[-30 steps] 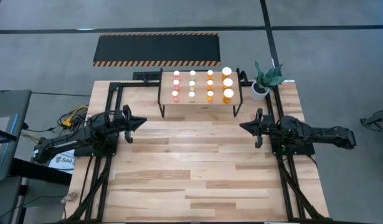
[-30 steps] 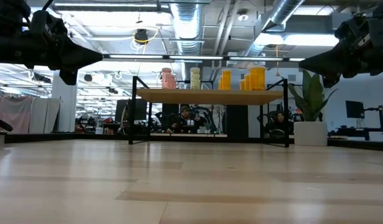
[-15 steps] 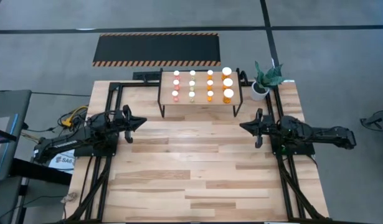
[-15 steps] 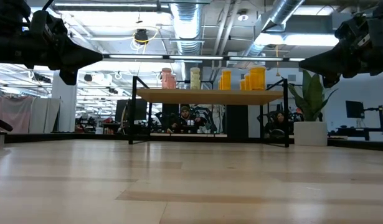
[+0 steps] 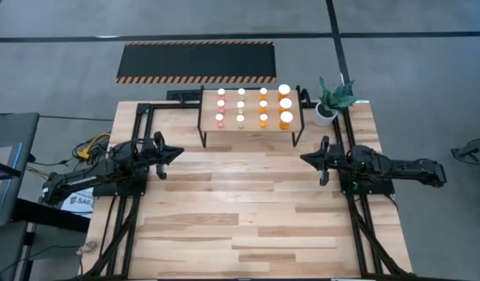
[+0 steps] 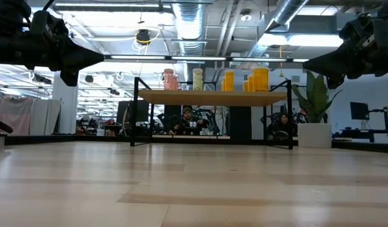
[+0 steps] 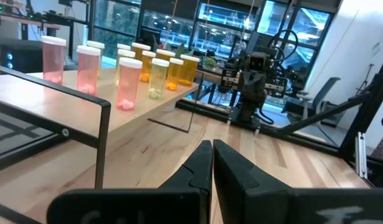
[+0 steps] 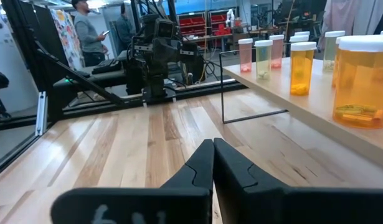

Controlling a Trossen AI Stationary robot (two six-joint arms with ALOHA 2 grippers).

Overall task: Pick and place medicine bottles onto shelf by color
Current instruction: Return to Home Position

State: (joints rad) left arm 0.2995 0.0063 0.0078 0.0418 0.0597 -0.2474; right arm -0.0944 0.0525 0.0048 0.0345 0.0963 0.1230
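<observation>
Here, the medicine bottles (image 5: 251, 105), apparently twelve, stand colour-sorted on the shelf (image 5: 230, 126); left gripper (image 5: 178, 154) and right gripper (image 5: 304, 158) hover well apart, both closed and empty. Homing should finish slowly, clear of the shelf.

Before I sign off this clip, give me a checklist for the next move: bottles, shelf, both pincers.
1. Twelve bottles on the shelf, none on the table: ok.
2. One colour per column, pink bottles, yellow-green bottles, small orange bottles, large orange bottles: ok.
3. Bottles upright: ok.
4. Left pincer shut, holding nothing: ok.
5. Right pincer shut, holding nothing: ok.
6. Both arms clear of the shelf: ok.
</observation>
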